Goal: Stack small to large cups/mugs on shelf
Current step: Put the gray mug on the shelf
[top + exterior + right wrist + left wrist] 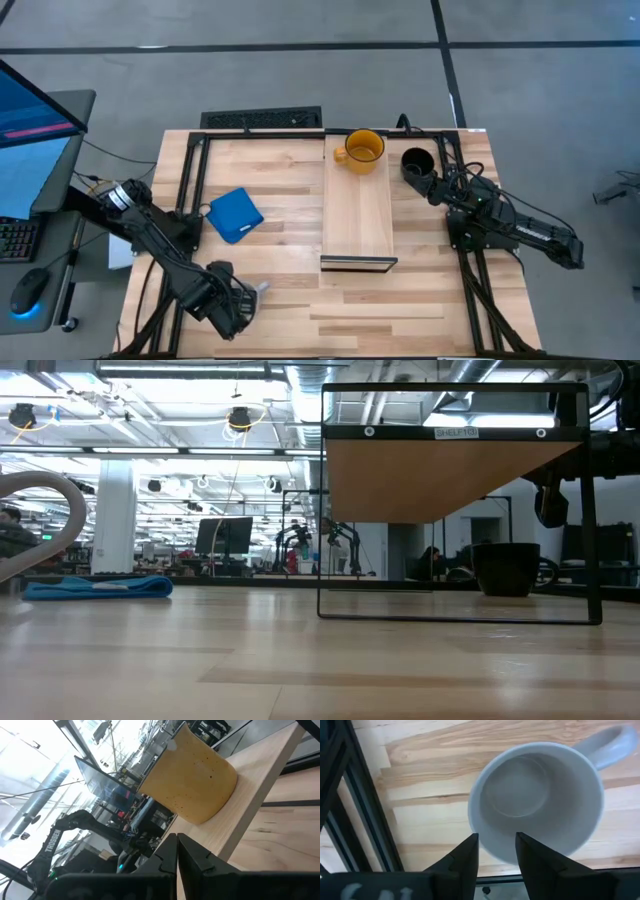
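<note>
Left claw (496, 851) hovers above grey mug (540, 800) rim; handle cut off.

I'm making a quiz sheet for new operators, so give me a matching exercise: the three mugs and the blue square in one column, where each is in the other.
Things:
1. yellow mug
2. black mug
3. grey-white mug
4. blue square

Places:
A. on the table right of the shelf
B. under the left gripper, nothing between its fingers
C. on the shelf's far end
D. flat on the table left of the shelf

Pairs: 1-C, 2-A, 3-B, 4-D
</note>
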